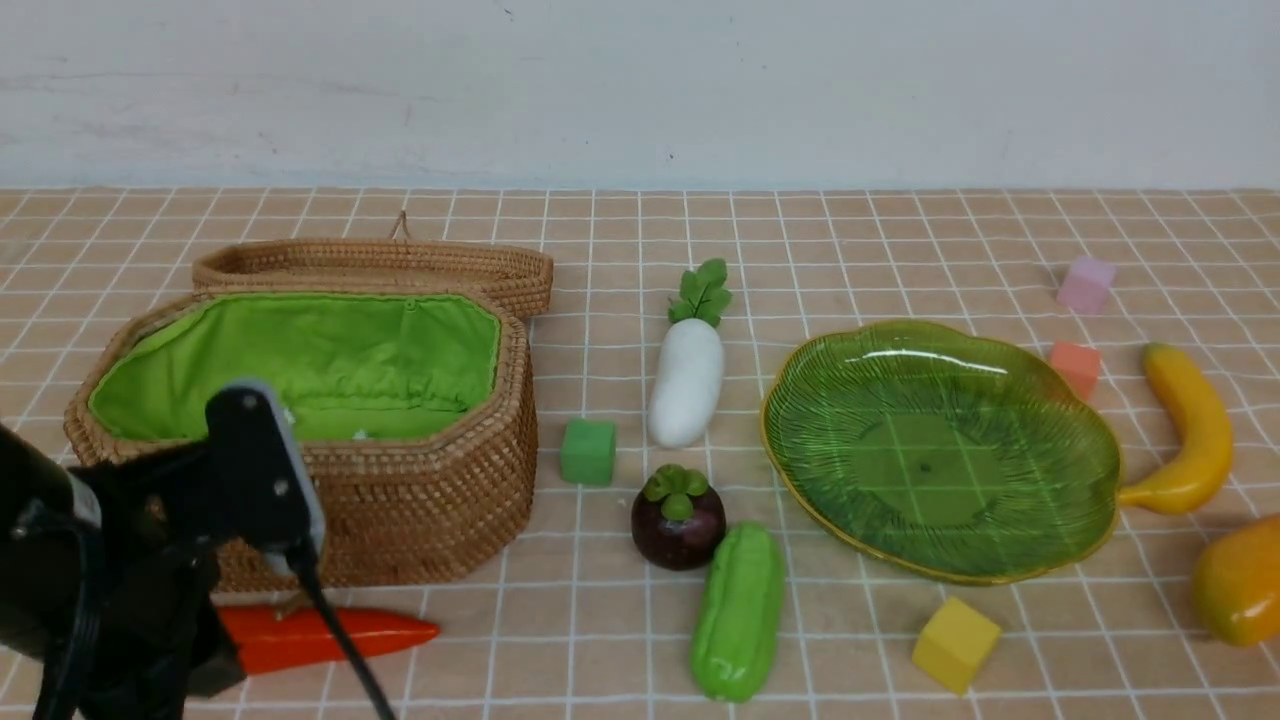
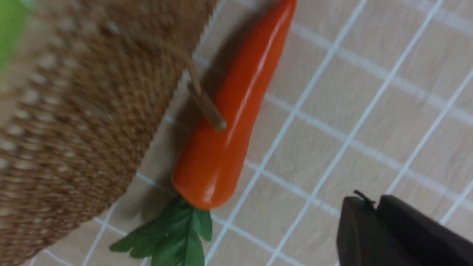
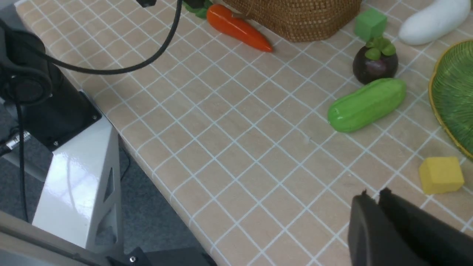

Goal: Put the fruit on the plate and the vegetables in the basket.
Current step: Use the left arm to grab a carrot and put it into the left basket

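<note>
The wicker basket (image 1: 420, 500) stands open at the left, bits of white showing in its green lining. An orange carrot (image 1: 330, 635) lies against its front wall. My left arm (image 1: 150, 560) covers the carrot's leaves. In the left wrist view my left gripper (image 2: 371, 202) hovers shut and empty beside the carrot (image 2: 225, 122). The white radish (image 1: 686, 380), mangosteen (image 1: 678, 520) and green gourd (image 1: 738, 612) lie mid-table. The green plate (image 1: 940, 440) is empty. The banana (image 1: 1190, 430) and mango (image 1: 1240, 580) lie to its right. My right gripper (image 3: 373, 194) is shut and empty above the table near the front edge.
Foam cubes are scattered about: green (image 1: 588, 452) by the basket, yellow (image 1: 955, 643) in front of the plate, coral (image 1: 1075, 367) and pink (image 1: 1086, 284) behind it. The basket lid (image 1: 380, 262) lies open behind the basket. The left arm's white base (image 3: 81, 177) stands off the table's front edge.
</note>
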You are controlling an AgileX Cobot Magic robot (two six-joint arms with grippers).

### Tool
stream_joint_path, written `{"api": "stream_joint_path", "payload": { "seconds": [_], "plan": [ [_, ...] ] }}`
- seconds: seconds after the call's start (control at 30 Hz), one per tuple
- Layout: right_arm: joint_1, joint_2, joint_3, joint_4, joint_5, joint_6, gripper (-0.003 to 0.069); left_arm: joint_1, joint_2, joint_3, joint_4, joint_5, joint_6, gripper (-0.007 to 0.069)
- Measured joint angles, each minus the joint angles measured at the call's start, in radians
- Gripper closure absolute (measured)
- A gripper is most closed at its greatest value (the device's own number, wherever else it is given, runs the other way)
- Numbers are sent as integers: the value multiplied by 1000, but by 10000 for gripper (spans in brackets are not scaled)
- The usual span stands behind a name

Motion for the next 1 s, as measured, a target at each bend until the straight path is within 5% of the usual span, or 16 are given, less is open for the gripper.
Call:
{"api": "stream_joint_path", "payload": {
  "seconds": [0.17, 0.33, 0.6, 1.0],
  "plan": [
    [1, 0, 0, -1, 0, -47, 593, 3, 95, 7, 85, -121, 14, 225],
    [1, 0, 0, -1, 0, -50, 592, 3, 196, 7, 164, -198, 17, 53],
    [1, 0, 0, 27, 0, -50, 584, 3, 330, 7, 266, -290, 18, 86],
    [1, 0, -1, 49, 0, -50, 573, 3, 357, 6, 227, -208, 42, 232]
  ]
}}
